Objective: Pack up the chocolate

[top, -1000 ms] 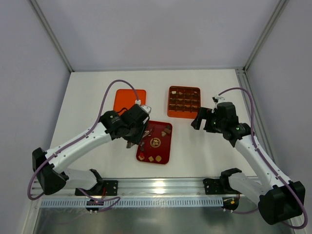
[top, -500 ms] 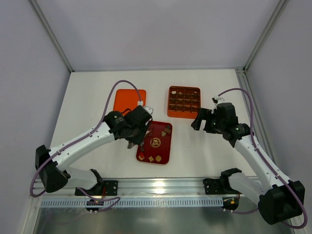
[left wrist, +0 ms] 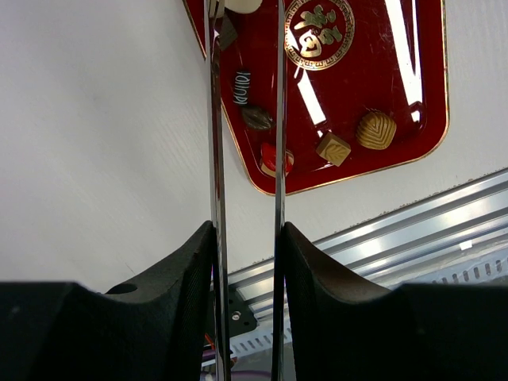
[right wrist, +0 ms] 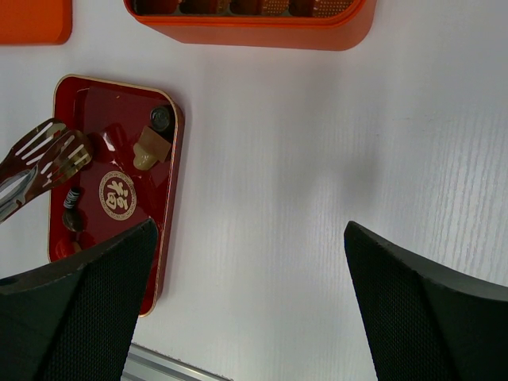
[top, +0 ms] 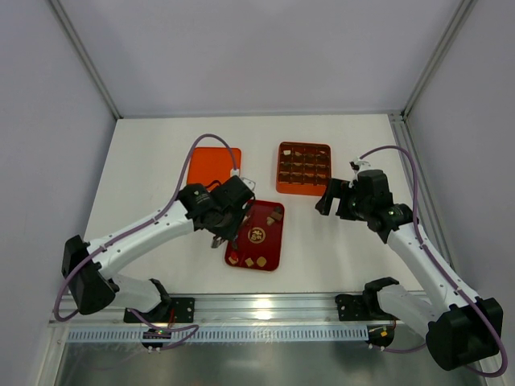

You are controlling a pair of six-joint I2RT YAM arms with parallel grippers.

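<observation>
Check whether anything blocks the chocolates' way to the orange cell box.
Nothing visible does. The chocolates lie on the red tray, and only bare table separates it from the orange cell box. The open right end effector hangs right of that gap; the left end effector holds tongs over the tray.

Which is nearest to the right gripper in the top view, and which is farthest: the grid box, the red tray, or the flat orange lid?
From the right gripper:
1. grid box, just beyond it, slightly left.
2. red tray, to the left, nearer the bases.
3. flat orange lid, far left.
</observation>
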